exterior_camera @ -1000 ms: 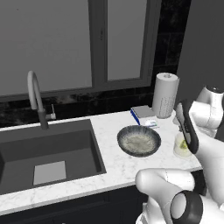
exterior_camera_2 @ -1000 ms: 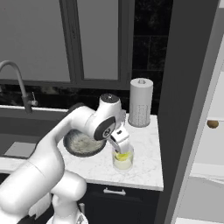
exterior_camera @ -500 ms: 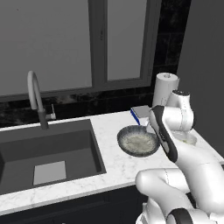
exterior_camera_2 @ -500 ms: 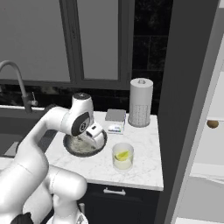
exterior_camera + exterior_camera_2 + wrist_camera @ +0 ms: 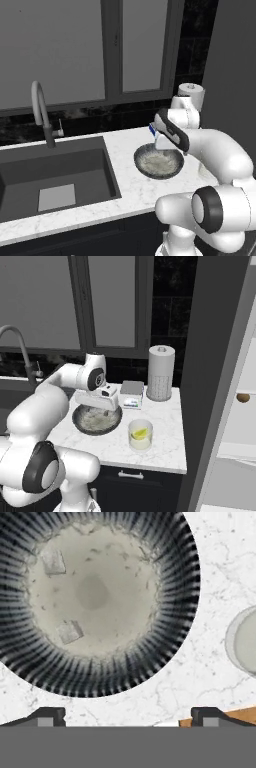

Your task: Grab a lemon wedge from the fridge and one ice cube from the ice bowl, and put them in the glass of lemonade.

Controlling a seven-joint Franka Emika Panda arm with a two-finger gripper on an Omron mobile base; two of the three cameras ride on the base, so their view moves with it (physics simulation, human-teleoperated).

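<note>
Yellow lemon wedge (image 5: 140,433) sits in the glass of lemonade (image 5: 140,442) (end effector (image 5: 127,719) spread)

Setting: domestic kitchen. Evidence: marble-look counter (image 5: 165,431) under the gripper (image 5: 127,714); dark sink (image 5: 55,175) with arched faucet (image 5: 41,112) off to its left; paper towel roll (image 5: 160,373) beyond it; open fridge (image 5: 235,406) to its right.

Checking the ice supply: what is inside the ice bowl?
Inside the ice bowl, two pale ice cubes lie apart on the speckled floor. The open gripper holds nothing; no part of the bowl is covered.
</note>
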